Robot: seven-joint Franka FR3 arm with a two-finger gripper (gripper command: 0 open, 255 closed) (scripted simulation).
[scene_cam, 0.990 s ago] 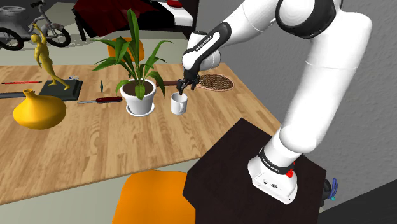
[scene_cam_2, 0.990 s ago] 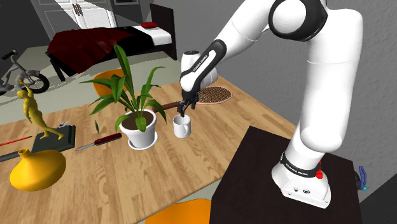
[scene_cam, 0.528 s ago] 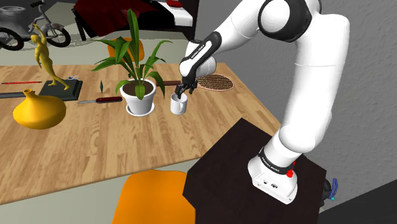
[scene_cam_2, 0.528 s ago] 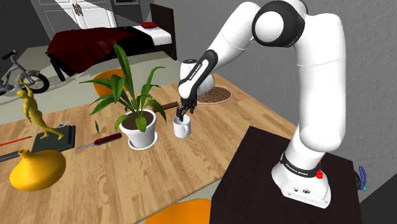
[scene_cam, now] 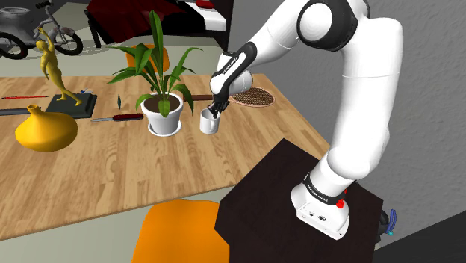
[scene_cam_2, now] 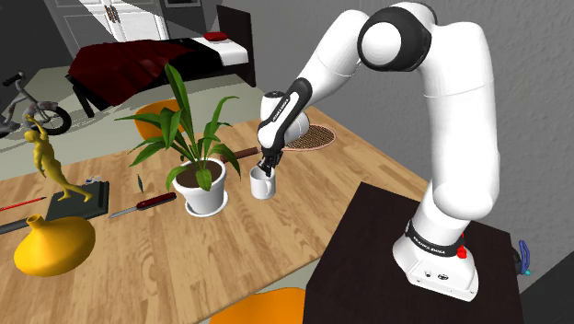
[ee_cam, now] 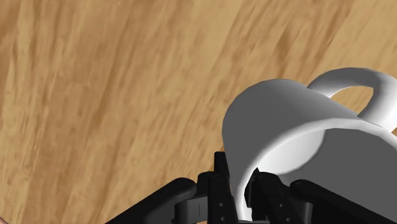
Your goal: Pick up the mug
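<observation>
"What sort of room is it?"
"A lived-in one. There's a pale wooden surface [scene_cam: 112, 172] with an orange chair [scene_cam: 179, 231] at its near edge, and a plain grey wall [scene_cam: 440, 112] beside it."
"And farther back?"
"A bed [scene_cam_2: 129, 64] under a dark red cover, and a bike [scene_cam: 19, 30] on the grey floor [scene_cam_2: 97, 124]."

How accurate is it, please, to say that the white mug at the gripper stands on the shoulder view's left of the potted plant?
Not quite. The white mug at the gripper stands on the shoulder view's right of the potted plant, not its left, as the shoulder view shows.
</observation>
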